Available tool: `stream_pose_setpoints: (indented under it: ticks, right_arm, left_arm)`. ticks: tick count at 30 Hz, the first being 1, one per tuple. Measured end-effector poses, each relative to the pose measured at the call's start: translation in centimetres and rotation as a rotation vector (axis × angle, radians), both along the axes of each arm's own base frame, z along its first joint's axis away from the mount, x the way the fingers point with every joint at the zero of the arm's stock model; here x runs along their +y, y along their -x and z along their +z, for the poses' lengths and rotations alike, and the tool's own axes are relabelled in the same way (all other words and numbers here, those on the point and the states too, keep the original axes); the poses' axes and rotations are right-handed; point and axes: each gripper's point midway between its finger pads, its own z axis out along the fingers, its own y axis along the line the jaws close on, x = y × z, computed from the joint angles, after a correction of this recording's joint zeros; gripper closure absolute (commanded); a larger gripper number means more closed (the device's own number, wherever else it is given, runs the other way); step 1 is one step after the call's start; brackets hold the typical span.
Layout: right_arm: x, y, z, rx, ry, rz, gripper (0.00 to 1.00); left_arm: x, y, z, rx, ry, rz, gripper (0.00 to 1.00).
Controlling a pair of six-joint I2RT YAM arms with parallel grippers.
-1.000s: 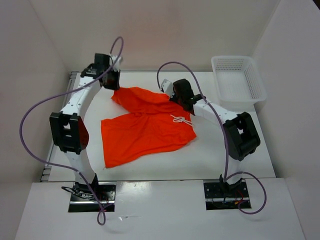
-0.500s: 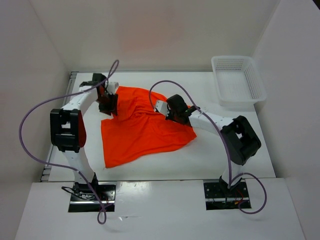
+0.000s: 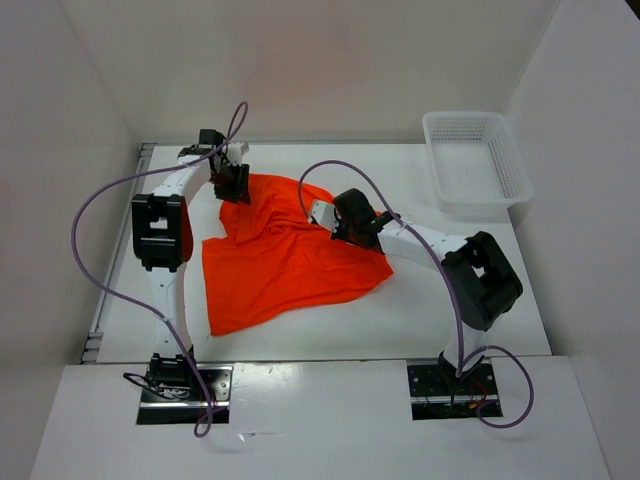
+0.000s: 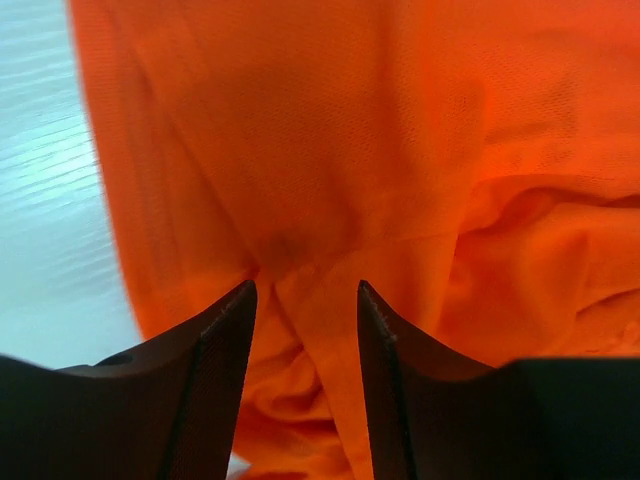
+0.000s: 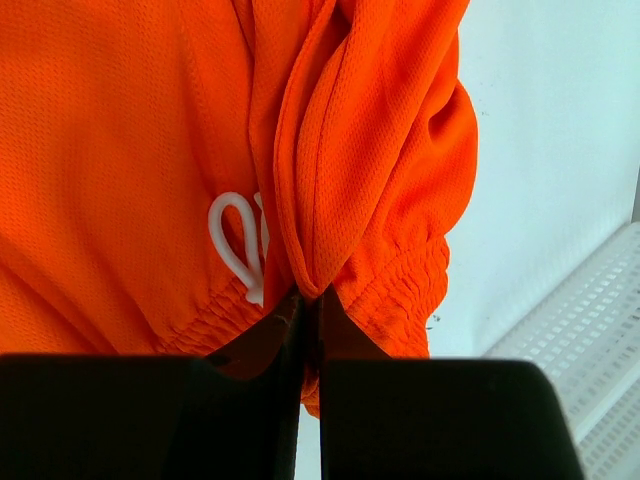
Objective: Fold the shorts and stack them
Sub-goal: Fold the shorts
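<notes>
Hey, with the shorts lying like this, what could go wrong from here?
The right fingers pinch only a thin fold of the shorts near the waistband, so it may slip out under a pull. The drawstring loops right beside that pinch and might snag. The left fingers stand apart with bunched cloth just beyond them; it could catch and spoil the fold.

Setting: robotics lab test cell | Evidence: plain white panels (image 3: 330, 70) box in a white table (image 3: 450, 310); two arms (image 3: 160, 235) bolted to base plates (image 3: 183, 385) at the near edge; loose purple cables (image 3: 73, 240); white mesh basket (image 3: 475, 160)
</notes>
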Motion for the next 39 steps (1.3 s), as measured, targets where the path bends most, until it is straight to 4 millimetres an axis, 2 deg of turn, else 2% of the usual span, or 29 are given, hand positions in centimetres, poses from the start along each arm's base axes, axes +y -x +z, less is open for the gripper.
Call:
stream_pose_setpoints:
  ticks: [3, 8, 14, 21, 30, 34, 39]
  right_arm:
    - [0.0, 0.0, 0.0, 0.000, 0.000, 0.000, 1.00]
    - [0.0, 0.0, 0.0, -0.001, 0.001, 0.001, 1.00]
    - [-0.1, -0.1, 0.0, -0.004, 0.007, 0.003, 1.00]
    - [-0.1, -0.1, 0.1, -0.006, 0.015, 0.011, 1.00]
    - [-0.1, -0.1, 0.1, -0.007, 0.020, 0.017, 1.00]
    - [-0.1, -0.1, 0.1, -0.007, 0.020, 0.017, 1.00]
    - [-0.1, -0.1, 0.1, -0.008, 0.020, 0.016, 1.00]
  left_arm:
    - [-0.8, 0.0, -1.3, 0.032, 0.019, -0.019, 0.46]
    - [-1.3, -0.9, -0.2, 0.000, 0.039, -0.030, 0.45]
    - [-1.2, -0.9, -0.2, 0.001, 0.037, -0.029, 0.45]
    - [-0.7, -0.7, -0.8, 0.024, 0.010, -0.015, 0.45]
    - [-1.5, -0.1, -1.3, 0.054, 0.032, -0.034, 0.44]
    - [-1.6, 0.0, -2.4, 0.073, 0.025, -0.034, 0.44]
    - [-1.5, -0.1, -2.4, 0.072, 0.020, -0.031, 0.44]
